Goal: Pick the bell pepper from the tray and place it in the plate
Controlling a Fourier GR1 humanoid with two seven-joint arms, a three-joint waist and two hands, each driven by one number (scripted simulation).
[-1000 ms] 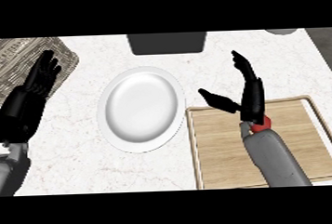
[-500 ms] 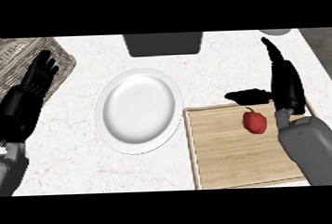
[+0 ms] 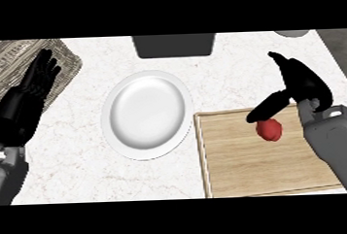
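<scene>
Fingers point(image 3: 289, 66) of right hand point(image 3: 308, 87) straight, open, thumb beside bell pepper point(image 3: 270, 130) on tray point(image 3: 235, 168)

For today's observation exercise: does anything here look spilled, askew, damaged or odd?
Nothing stands out. The pepper lies whole on the tray, the plate sits flat beside it, and nothing is spilled.

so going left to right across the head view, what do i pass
left hand → plate → bell pepper, which lies on the tray. The right hand overlaps the pepper's span, its thumb reaching left of it, so it is left out of the order.
</scene>
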